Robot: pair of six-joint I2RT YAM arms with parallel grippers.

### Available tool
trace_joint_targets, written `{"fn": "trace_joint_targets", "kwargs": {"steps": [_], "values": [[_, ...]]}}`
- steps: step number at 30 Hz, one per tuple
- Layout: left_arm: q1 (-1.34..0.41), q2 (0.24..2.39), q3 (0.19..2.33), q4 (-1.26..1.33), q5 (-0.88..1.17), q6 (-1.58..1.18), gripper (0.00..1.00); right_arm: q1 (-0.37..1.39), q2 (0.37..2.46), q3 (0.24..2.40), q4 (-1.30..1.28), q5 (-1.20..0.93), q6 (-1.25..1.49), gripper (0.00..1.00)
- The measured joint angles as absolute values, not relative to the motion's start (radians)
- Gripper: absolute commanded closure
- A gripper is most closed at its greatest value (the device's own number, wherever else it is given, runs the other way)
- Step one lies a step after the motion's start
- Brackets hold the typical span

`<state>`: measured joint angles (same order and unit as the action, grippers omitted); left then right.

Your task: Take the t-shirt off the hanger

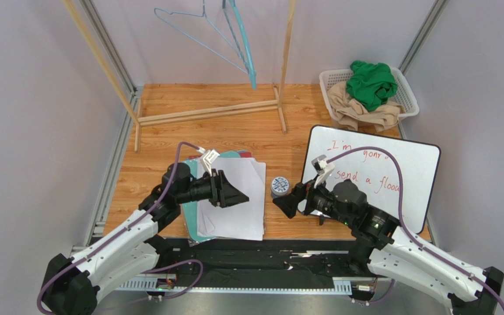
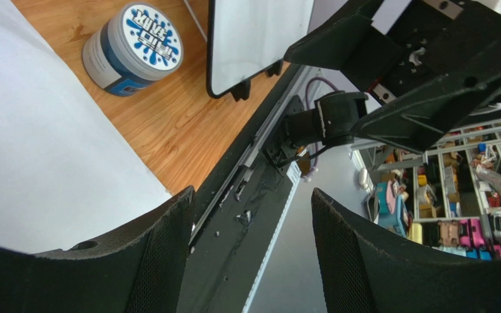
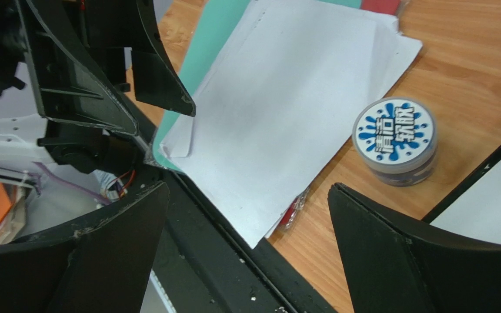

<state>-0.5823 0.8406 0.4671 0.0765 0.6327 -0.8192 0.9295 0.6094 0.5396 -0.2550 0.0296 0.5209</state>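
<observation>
Two bare hangers hang from the wooden rack at the back: a thin light-blue one [image 1: 192,33] and a teal one [image 1: 243,42]. No t-shirt is on either. A green t-shirt [image 1: 371,82] lies crumpled on beige cloth in the white basket [image 1: 327,80] at the back right. My left gripper [image 1: 238,195] is open and empty, well above a stack of paper; the left wrist view shows its jaws apart [image 2: 253,261]. My right gripper [image 1: 284,203] is open and empty, facing the left one; it also shows in the right wrist view [image 3: 246,254].
A stack of white and teal papers [image 1: 238,210] lies under the left gripper. A small round tin [image 1: 279,186] stands between the grippers. A whiteboard [image 1: 392,167] with red writing lies at the right. The wooden rack base [image 1: 208,111] crosses the back.
</observation>
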Motion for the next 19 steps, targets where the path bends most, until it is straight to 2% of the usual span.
{"fn": "trace_joint_targets", "kwargs": {"steps": [5,9,14,19], "values": [[-0.601,0.583,0.206,0.250,0.631,-0.892,0.28,0.929,0.435,0.378,-0.168,-0.009,0.609,0.00],[-0.601,0.310,0.043,0.270,0.630,-0.957,0.27,0.929,0.249,0.202,-0.134,0.025,0.662,0.00],[-0.602,0.012,0.044,0.189,0.635,-0.964,0.26,0.929,0.031,0.041,-0.157,0.059,0.728,0.00],[-0.603,0.006,0.044,0.137,0.691,-0.960,0.26,0.929,0.010,0.039,-0.126,0.068,0.780,0.00]]}}
